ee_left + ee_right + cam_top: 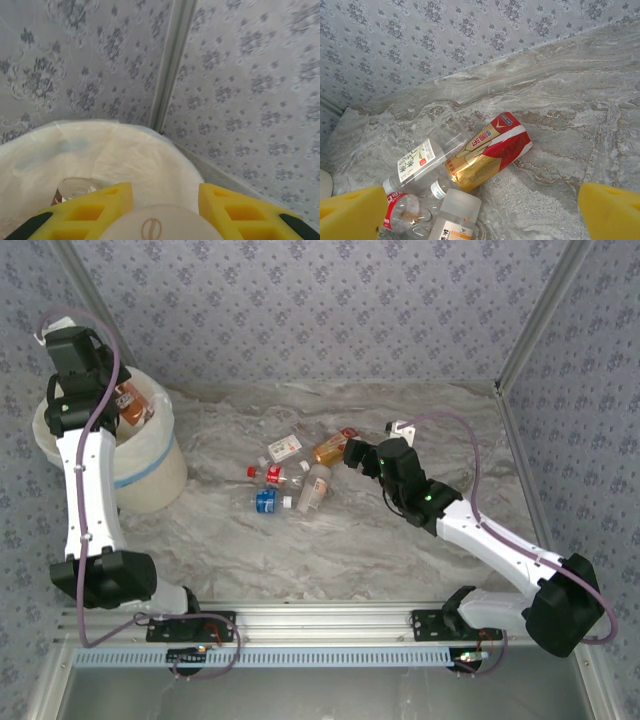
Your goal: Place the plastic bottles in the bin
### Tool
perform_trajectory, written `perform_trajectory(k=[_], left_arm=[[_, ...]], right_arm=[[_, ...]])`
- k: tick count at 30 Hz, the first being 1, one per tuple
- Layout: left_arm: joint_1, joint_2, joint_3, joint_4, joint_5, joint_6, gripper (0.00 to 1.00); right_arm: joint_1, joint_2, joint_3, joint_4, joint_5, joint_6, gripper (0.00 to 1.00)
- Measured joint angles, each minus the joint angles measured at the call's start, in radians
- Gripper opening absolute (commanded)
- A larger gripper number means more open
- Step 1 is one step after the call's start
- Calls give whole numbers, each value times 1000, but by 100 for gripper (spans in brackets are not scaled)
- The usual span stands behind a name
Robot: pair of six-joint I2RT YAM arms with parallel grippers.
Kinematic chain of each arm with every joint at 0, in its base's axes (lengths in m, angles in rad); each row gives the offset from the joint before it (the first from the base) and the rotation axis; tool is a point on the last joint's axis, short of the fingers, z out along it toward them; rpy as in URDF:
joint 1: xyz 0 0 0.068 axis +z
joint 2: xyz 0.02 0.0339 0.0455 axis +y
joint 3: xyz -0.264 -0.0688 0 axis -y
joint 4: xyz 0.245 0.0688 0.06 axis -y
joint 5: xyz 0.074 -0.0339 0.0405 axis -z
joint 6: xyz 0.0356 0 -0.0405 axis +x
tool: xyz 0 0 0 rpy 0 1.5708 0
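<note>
Counter point(400, 540): a grey marbled surface that carries the loose bottles at its middle, where either arm looks able to reach them.
Bin point(150, 475): stands at the far left, just beside the left arm and lined with a white bag. It is probably placed there so that arm can drop things straight in.
Left end effector point(165, 196): clenched on a white-topped bottle point(160, 225), which it holds above the bin's open mouth (letting go here would likely land it in the liner).
Right end effector point(480, 200): released, fingers spread wide and gripping nothing. It hovers over the right edge of the pile, apparently lining up a pick.
Bottles point(290, 480): a loose cluster lying mid-counter, well apart from the bin, so most of the task seems left to do.
Red-and-gold bottle point(487, 150): lies flat against a clear white-labelled bottle point(427, 157). It is a likely next target, though its neighbours crowd it.
</note>
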Motion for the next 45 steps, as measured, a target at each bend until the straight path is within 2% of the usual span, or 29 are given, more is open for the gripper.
perform_trajectory(k=[1,4,10,14,16,20,24,29,32,38,45], left_arm=[[12,14,0,-1,4,-6,1],[43,43,1,-2,38,-24,16],[69,98,13,-42,129,-62,30],[72,131,12,-47,229,-93,34],[71,148,12,-50,283,-113,41],[64,184,12,-92,335,-145,69],[62,194,13,-127,351,-153,84],[62,192,16,-129,373,-155,90],[62,174,12,-126,380,-158,100],[62,55,-71,-95,411,-159,99],[62,-75,-190,-2,535,-190,99]], right_arm=[[0,0,0,0,0,0,100],[-1,0,0,0,0,0,100],[-2,0,0,0,0,4,100],[-3,0,0,0,-8,4,100],[-3,0,0,-1,-8,4,100],[-3,0,0,-2,-18,4,100],[-3,0,0,-15,-23,4,100],[-6,0,0,-25,-23,4,100],[-14,5,0,-30,-22,4,100],[-38,42,0,-49,-23,34,100],[-74,92,7,-91,-33,69,100]])
